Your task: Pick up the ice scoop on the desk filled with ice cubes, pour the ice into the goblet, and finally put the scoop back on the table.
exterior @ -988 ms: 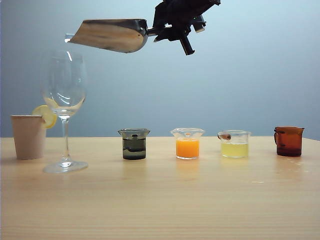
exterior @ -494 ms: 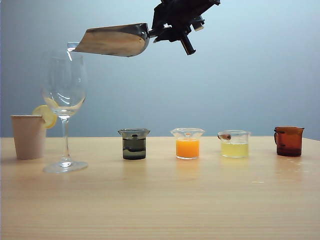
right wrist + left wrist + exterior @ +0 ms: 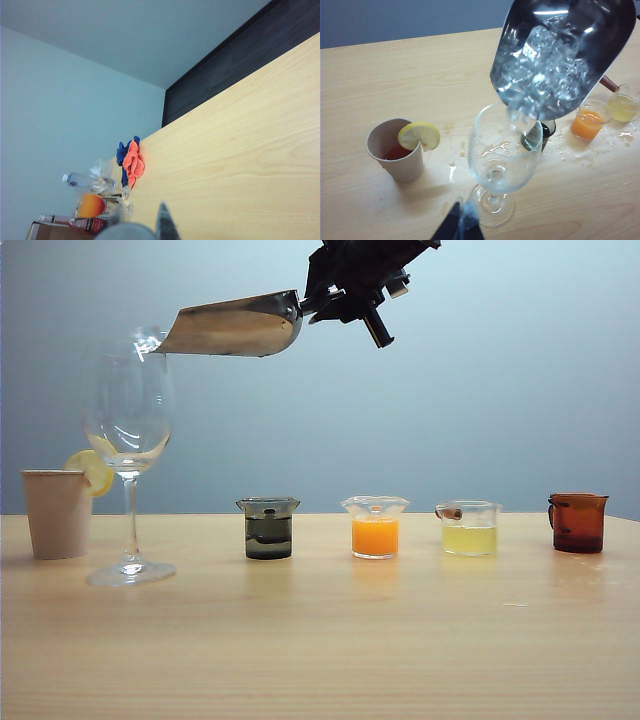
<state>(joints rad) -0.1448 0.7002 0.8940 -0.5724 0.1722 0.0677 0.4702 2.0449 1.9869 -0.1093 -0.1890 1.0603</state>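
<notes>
Nearest the left wrist camera, the left gripper (image 3: 461,226) hangs just on the near side of the glass foot, only its dark tip in view, pressed together on nothing. Just beyond it stands the tall clear goblet (image 3: 129,455) with its thin stem, on the left of the light wooden table (image 3: 330,640), a beige paper cup (image 3: 57,513) with a lemon slice beside it on the left. Up above, here's the change: the big shiny steel ice scoop (image 3: 238,326) has tipped over the last second, its open lip dropping to the goblet's rim, and one chunk now glints right at that rim. From the left wrist view the glassy ice cubes (image 3: 546,70) are crowding toward the lip; the bowl below looks empty yet, so I'd say the pour is only beginning. The scoop's long axis runs right to left, mouth pointing left and slightly down, handle up at the right in the right gripper (image 3: 322,298), which is clenched on it.
</notes>
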